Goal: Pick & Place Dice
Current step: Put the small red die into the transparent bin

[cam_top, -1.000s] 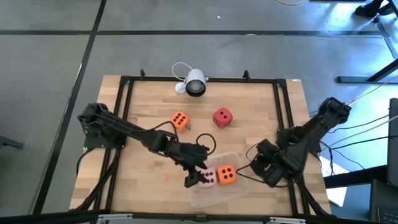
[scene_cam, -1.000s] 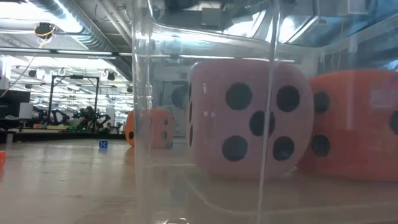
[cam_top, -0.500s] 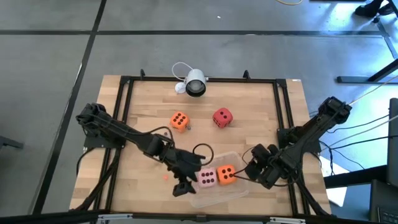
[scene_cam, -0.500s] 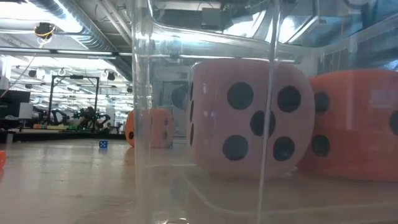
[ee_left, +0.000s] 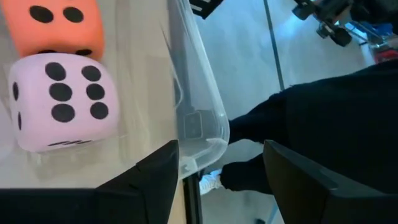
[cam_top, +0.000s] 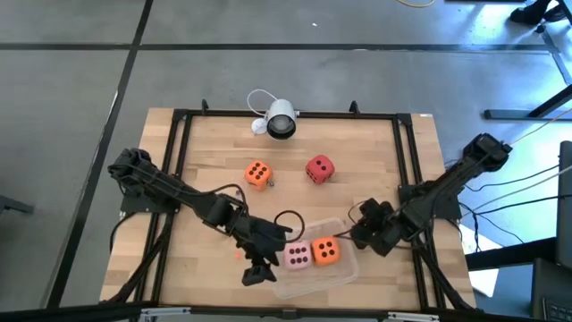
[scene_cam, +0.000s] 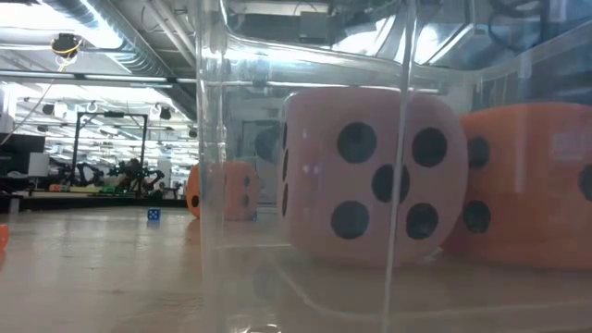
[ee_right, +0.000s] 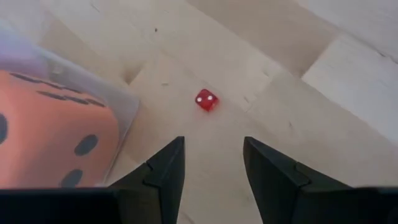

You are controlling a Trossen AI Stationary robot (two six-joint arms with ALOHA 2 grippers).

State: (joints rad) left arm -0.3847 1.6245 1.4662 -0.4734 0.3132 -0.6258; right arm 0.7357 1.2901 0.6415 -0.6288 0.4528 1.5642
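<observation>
A clear plastic tub [cam_top: 344, 273] stands near the table's front edge. In it rest a pale pink die [cam_top: 297, 256] and an orange die [cam_top: 325, 252], each flat on the tub's floor [scene_cam: 370, 176] [scene_cam: 527, 185]. A second orange die [cam_top: 257, 173] and a red die [cam_top: 319, 168] lie on the wood farther back. My left gripper [cam_top: 259, 268] hovers open just left of the tub; the tub's corner [ee_left: 202, 134] shows between its fingers. My right gripper [cam_top: 362, 234] is open, low at the tub's right end, with nothing between its fingers.
A tiny red die [ee_right: 206, 99] lies on the wood ahead of my right gripper. A small blue cube [scene_cam: 154, 215] lies farther off on the table. A white camera [cam_top: 281, 119] sits at the far edge. Black frame rails [cam_top: 174, 161] run along the table's sides.
My left gripper has drawn back from above the pink die, toward the table's left and near edges, and now stands outside the tub. My right gripper has come down and moved toward the tub's right end. The dice have stayed put.
</observation>
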